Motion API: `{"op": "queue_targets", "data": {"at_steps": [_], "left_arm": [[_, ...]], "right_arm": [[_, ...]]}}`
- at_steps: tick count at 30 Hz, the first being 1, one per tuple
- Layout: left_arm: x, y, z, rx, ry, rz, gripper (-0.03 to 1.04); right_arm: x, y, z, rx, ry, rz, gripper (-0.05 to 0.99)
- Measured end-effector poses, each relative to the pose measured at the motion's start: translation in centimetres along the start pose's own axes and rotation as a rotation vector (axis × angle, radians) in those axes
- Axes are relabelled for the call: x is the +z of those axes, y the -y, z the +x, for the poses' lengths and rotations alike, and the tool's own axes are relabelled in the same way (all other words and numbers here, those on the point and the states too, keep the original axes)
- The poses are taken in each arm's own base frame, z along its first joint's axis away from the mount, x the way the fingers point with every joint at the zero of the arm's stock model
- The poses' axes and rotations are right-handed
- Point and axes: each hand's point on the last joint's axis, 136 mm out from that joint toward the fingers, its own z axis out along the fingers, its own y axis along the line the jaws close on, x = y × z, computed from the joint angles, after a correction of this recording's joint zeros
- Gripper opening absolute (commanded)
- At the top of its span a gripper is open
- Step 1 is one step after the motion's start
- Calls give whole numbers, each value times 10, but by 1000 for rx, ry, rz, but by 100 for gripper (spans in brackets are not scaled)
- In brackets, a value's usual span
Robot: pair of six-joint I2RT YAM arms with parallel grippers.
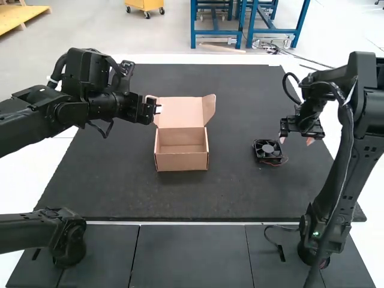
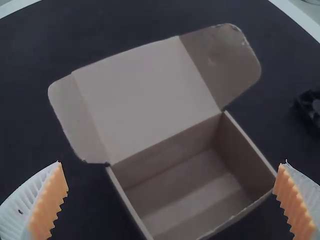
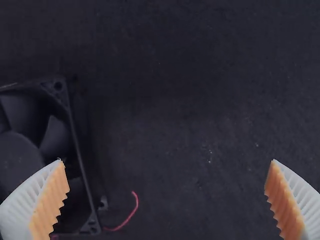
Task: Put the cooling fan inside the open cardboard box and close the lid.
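The cardboard box point(image 1: 181, 157) is plain tan-brown. The cooling fan point(image 1: 268, 150) is black, with a thin red wire point(image 3: 127, 215). The left gripper point(image 2: 172, 165) and right gripper point(image 3: 166, 161) have white ribbed fingers point(image 2: 20, 210) with orange toothed pads point(image 2: 50, 200). The mat point(image 1: 240, 96) is black, faintly flecked.

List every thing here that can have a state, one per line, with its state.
Box: open, upright, empty, lid folded back.
Fan: lying flat on the mat, outside the box, not gripped.
Left gripper: open, empty, near the lid.
Right gripper: open, empty, above the mat beside the fan.
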Motion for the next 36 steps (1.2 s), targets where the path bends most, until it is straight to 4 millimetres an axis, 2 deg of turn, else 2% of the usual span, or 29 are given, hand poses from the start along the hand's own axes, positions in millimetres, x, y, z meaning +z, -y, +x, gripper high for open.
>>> {"op": "queue_targets", "data": {"at_steps": [7,14,24,36], "left_arm": [[0,-2,-1,-3,6,-5,97],[0,-4,-4,-6,15,-12,97],[0,-6,-6,-8,23,-16,97],[0,-6,-6,-8,22,-16,97]], "right_arm": [[9,-3,-12,1,-6,-20,91],[10,-4,-17,0,-25,-29,91],[14,-8,3,0,-116,-54,91],[16,-10,5,0,-129,-62,91]]}}
